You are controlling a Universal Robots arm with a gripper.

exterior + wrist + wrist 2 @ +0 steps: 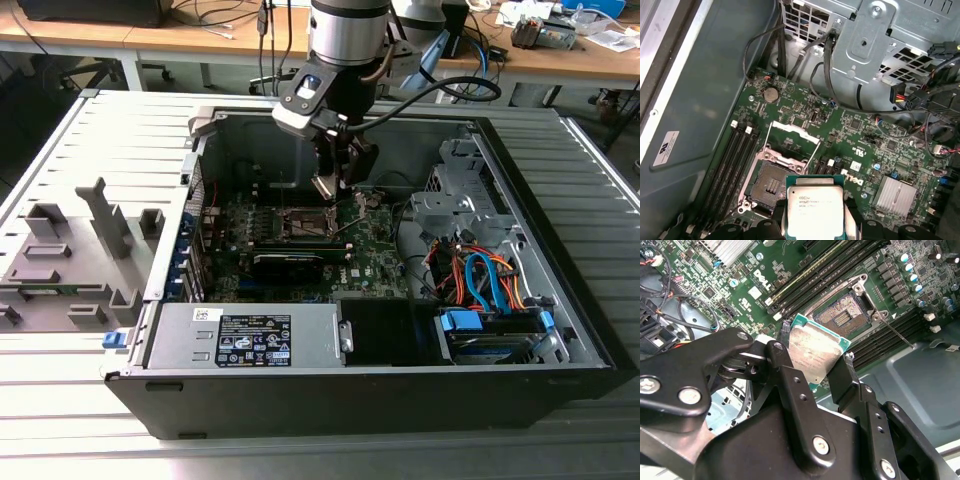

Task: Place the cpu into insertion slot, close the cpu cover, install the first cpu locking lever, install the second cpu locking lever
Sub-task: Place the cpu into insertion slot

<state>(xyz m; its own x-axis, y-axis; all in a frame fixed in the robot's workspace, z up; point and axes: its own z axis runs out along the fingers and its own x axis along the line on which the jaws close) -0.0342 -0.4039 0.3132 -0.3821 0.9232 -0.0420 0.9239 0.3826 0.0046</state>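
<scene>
Upper centre in the exterior view, the end effector point(333, 188) clamps the cpu point(812, 357), a light, rigid but probably fragile chip best held at its rim, by two opposite edges, clear of the open insertion slot point(842, 315).

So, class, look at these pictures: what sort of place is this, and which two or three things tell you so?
Probably a robotics lab or workshop: a robot arm whose gripper holds a cpu over an open computer case, with cable-strewn workbenches behind.
</scene>
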